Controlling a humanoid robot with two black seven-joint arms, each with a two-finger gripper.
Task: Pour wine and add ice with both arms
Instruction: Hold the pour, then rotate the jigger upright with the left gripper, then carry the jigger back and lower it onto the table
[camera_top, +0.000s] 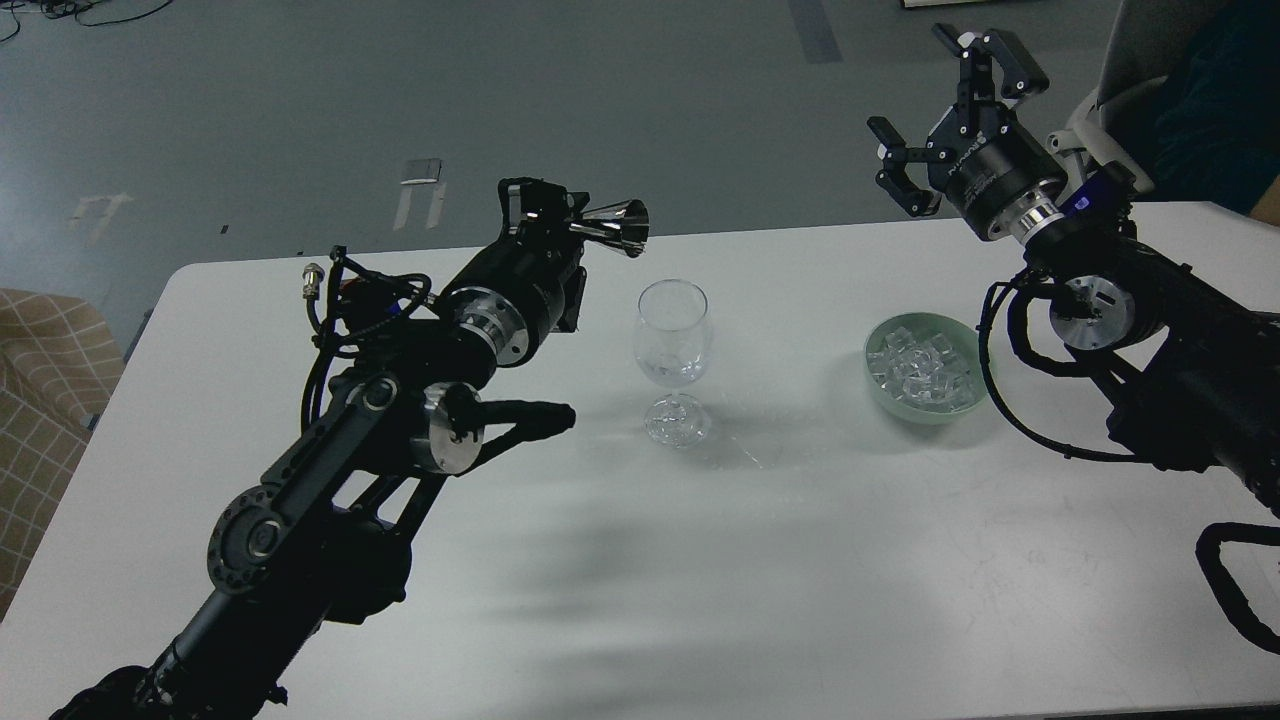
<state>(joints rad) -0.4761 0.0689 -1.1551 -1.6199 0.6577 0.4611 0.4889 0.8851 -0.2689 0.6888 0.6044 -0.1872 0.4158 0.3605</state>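
Note:
A clear stemmed wine glass (674, 350) stands upright near the middle of the white table (760, 560), with a little clear content at the bottom of its bowl. My left gripper (550, 215) is shut on a shiny metal jigger (610, 226), held on its side above and left of the glass, mouth facing right. The ice (922, 372), a heap of clear cubes, lies in a pale green bowl (975, 345) right of the glass. My right gripper (945, 105) is open and empty, raised above and behind the bowl.
A tan checked seat (35, 400) stands off the table's left edge. A chair (1150, 90) stands behind the right arm. Black cables hang off both arms. Grey floor lies beyond the table's far edge.

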